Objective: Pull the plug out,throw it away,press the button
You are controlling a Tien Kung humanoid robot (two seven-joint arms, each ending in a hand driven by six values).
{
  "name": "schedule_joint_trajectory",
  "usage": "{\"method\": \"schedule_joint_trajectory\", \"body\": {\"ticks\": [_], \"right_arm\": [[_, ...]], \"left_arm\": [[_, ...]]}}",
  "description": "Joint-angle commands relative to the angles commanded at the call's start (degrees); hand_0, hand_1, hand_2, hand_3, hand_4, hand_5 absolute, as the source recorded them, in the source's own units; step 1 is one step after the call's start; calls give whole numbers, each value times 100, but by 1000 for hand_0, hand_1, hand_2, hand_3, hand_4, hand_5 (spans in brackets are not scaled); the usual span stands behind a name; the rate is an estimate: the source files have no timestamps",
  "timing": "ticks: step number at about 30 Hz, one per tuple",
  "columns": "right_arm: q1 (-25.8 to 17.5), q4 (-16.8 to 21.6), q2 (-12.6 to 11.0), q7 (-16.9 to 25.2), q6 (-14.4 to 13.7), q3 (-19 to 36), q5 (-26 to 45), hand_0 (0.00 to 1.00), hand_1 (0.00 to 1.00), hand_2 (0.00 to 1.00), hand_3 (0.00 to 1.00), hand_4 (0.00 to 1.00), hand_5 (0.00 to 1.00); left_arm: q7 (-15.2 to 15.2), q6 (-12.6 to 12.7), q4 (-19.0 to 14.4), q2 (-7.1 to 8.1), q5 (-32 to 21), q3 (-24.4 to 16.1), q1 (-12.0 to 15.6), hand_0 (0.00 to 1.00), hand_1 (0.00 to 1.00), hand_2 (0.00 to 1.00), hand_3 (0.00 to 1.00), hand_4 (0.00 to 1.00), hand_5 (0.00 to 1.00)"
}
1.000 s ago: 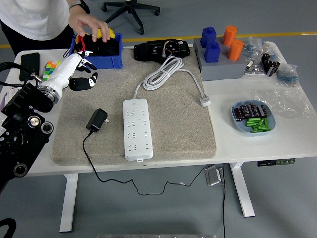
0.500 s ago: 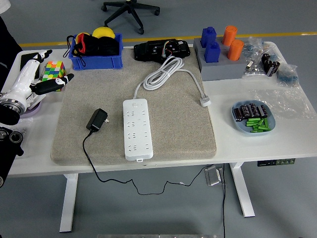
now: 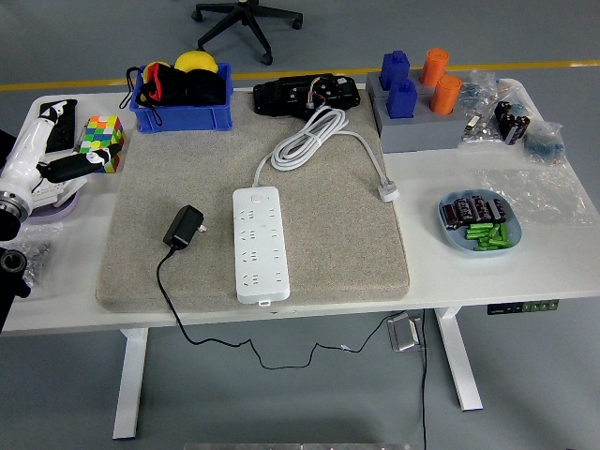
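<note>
Left hand [image 3: 58, 155] open, empty, beside cube [image 3: 101, 141]; black plug [image 3: 183, 227] lies unplugged left of power strip [image 3: 258, 243].

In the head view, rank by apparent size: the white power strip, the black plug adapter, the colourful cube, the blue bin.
Largest to smallest:
1. white power strip
2. blue bin
3. colourful cube
4. black plug adapter
</note>
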Motion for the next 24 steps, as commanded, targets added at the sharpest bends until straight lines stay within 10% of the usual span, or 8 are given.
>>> {"method": "schedule_joint_trajectory", "body": {"ticks": [24], "right_arm": [[-36, 6, 44, 0, -1, 58, -2, 749, 700, 710, 724, 778, 633]], "left_arm": [[278, -58, -214, -76, 122, -281, 87, 874, 846, 868, 977, 806, 220]]}}
